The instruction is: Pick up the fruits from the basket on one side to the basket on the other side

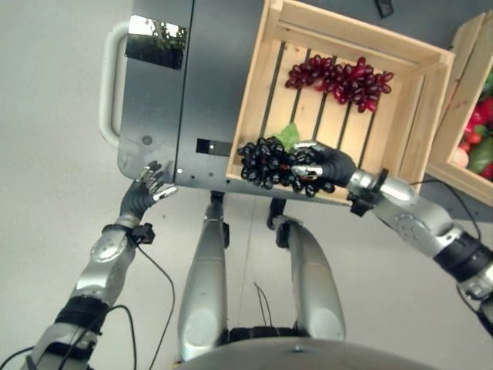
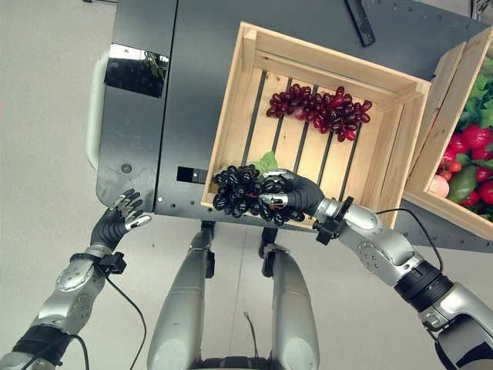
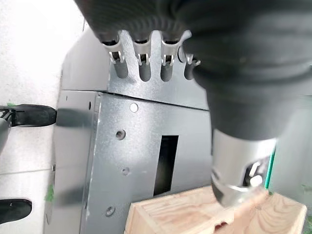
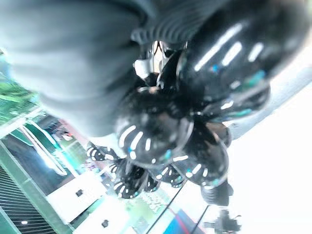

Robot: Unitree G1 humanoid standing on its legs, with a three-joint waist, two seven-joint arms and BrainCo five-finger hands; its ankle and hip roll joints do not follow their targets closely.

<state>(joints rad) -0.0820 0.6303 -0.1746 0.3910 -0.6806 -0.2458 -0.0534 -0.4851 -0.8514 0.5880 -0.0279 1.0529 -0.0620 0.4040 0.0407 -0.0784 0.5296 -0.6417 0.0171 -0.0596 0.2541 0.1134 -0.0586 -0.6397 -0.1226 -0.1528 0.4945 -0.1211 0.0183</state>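
Right hand clamped on black grape bunch over wooden crate — left hand relaxed, fingers straight.

The right-hand crate is cut off by the picture's edge, its fruit partly out of sight. Beside it, the right hand hides part of the black grapes.

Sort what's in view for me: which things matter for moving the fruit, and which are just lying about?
Job:
black grapes, gripped by the right robot hand
red grapes
middle wooden crate
crate of mixed fruit at the right

Lying about:
dark metal table
left robot hand, idle at the table edge
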